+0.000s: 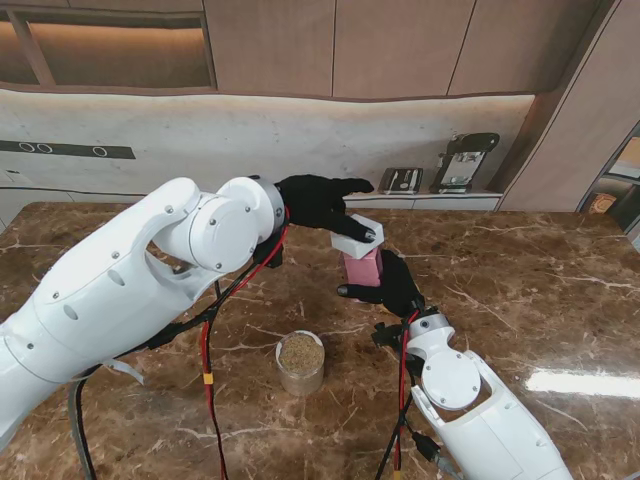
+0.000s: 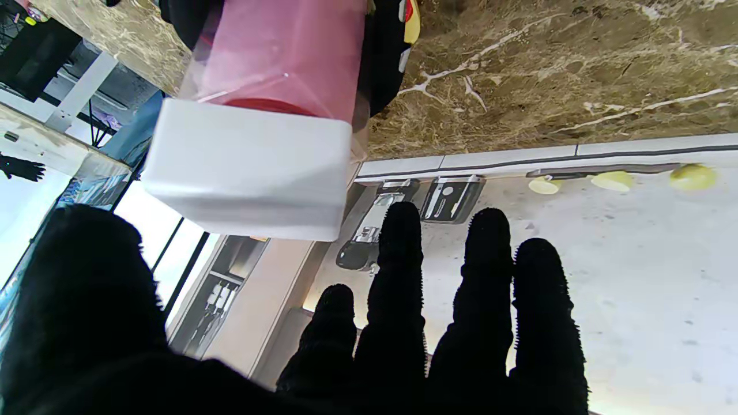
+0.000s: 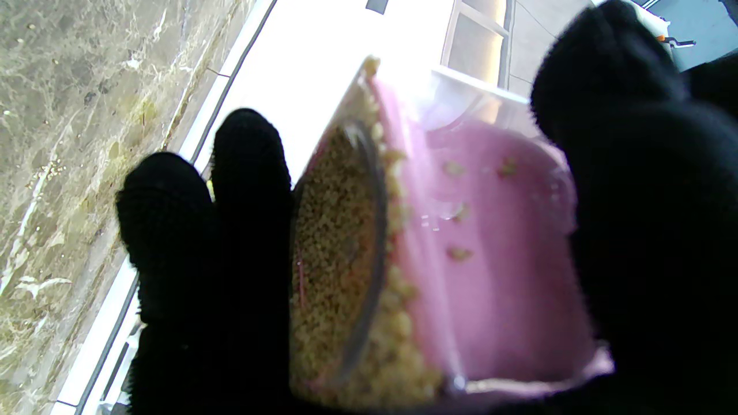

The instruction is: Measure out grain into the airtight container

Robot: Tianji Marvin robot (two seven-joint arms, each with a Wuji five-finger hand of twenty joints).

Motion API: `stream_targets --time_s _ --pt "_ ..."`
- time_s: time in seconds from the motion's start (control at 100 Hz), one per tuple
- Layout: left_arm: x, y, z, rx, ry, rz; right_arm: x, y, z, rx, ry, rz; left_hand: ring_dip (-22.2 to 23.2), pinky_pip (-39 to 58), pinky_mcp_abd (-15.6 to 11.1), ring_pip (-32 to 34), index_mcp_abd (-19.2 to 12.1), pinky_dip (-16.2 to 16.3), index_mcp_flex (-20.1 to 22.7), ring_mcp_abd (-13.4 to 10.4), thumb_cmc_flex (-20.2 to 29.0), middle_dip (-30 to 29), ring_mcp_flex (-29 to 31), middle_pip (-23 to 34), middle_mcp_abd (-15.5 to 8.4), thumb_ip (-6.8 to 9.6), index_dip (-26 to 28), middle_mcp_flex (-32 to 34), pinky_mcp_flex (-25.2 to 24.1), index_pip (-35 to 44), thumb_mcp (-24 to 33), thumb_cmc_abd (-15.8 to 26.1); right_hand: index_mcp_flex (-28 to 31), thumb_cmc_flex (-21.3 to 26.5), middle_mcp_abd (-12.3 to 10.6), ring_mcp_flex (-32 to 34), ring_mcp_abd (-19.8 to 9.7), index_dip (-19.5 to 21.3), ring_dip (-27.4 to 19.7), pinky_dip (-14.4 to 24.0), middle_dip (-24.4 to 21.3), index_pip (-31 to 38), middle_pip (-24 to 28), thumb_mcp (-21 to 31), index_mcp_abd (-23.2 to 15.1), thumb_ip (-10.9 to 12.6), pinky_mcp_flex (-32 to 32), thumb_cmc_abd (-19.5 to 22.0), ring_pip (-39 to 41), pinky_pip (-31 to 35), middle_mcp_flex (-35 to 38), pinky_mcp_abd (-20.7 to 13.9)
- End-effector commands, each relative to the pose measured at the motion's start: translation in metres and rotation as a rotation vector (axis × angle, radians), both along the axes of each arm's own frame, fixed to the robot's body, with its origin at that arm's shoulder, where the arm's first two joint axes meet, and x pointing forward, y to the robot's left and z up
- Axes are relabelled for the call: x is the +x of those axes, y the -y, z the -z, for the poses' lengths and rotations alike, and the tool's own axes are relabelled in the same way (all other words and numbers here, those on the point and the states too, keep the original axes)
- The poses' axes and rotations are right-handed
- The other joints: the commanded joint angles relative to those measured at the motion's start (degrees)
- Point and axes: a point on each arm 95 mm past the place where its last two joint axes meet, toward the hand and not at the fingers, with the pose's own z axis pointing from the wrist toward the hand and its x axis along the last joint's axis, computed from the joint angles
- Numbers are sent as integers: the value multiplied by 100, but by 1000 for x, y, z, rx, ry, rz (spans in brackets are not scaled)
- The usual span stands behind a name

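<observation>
Nearest the stand camera, the right arm rises from the lower right and ends in the black-gloved right hand [image 1: 396, 287], whose fingers [image 3: 202, 242] are wrapped around a pink, clear-walled airtight container [image 1: 362, 267]. The right wrist view shows the thumb on one side of the container and the other fingers on the opposite side, gripping it firmly; yellowish grain [image 3: 334, 259] lies against the clear wall inside, with a few kernels stuck to the pink surface. The container is held off the tabletop [image 1: 520, 290], near its middle and slightly to the right.

On top of the container sits a white lid [image 1: 357, 237]. The left hand [image 1: 325, 204] reaches across from the left arm, and one fingertip appears to rest on the lid's upper face. In the left wrist view the fingers [image 2: 484, 300] are extended and spread, holding nothing; whether the thumb touches the lid cannot be told.

Nearer to me, a short clear jar [image 1: 300, 363] stands upright on the tabletop, filled nearly to the rim with brown grain, well apart from both hands.

No brand, label or legible writing shows on the container, lid or jar.
</observation>
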Motion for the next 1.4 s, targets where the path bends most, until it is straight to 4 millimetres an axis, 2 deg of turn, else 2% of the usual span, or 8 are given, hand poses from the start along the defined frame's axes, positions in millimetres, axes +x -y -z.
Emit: stream_targets --time_s 0.0,0.37,0.63,0.84,0.95,1.16,1.28,1.39 --pt "-2 7 -4 0 10 19 -2 -2 2 0 -13 -12 67 207 136 164 -117 90 -258 133 27 52 147 94 -147 222 61 65 -14 19 -83 -84 661 916 -591 214 -728 -15 -67 114 142 942 989 1239 -1211 -46 -87 2165 177 -72 597 -415" --pt "-2 12 1 -34 -34 50 -2 -1 2 3 -10 -5 12 -59 184 37 -252 5 -278 -137 1313 68 -34 125 -379 469 84 -205 -381 -17 133 -570 659 914 -589 213 -726 -17 -67 114 143 942 989 1243 -1203 -46 -87 2167 177 -72 596 -415" --pt "-4 8 0 -42 -61 82 -2 -1 1 4 -9 -4 -235 -676 387 -353 -439 19 -244 -382 899 -235 -273 -91 -703 -52 -107 -380 -670 -229 4784 -1558 656 918 -594 213 -717 -18 -67 114 141 941 990 1239 -1204 -46 -87 2171 178 -72 596 -415" --pt "-4 4 0 -51 -67 104 -2 -2 2 5 -11 -8 -366 -952 337 -559 -516 -15 -226 -518 1149 -448 -434 -224 -772 -96 -275 -588 -774 -249 5916 -1608 657 925 -582 211 -719 -16 -67 114 142 944 992 1236 -1197 -45 -87 2173 178 -72 598 -415" --pt "-4 3 0 -57 -73 109 -3 -2 1 8 -13 -10 -386 -968 330 -581 -531 -1 -241 -519 1009 -483 -418 -206 -770 -194 -226 -567 -771 -207 5703 -1643 661 943 -586 213 -717 -13 -66 114 142 948 994 1229 -1195 -43 -92 2199 180 -73 602 -412" --pt "-6 4 -1 18 -55 91 -3 -2 1 10 -10 -10 -127 -693 532 -263 -506 275 -227 -246 736 -440 14 -117 -384 -90 -374 -438 -549 -284 2887 -1290 659 953 -581 215 -723 -12 -66 118 141 947 995 1207 -1195 -42 -95 2212 181 -65 602 -402" --pt "-6 6 -1 51 -39 87 -3 -2 1 10 -9 -8 211 -164 628 257 -519 413 -220 -135 866 -69 585 431 -424 -62 -44 81 -264 75 3010 -1349 660 950 -578 215 -717 -13 -66 118 142 946 996 1205 -1204 -40 -95 2209 182 -63 605 -403" --pt "-5 6 0 40 -52 92 -3 -2 1 12 -9 -5 74 -157 655 94 -465 239 669 -247 691 -173 259 133 -246 -68 -309 -207 -390 820 1805 -1000 657 950 -582 218 -720 -12 -65 118 141 946 997 1207 -1189 -38 -95 2208 185 -62 604 -405"
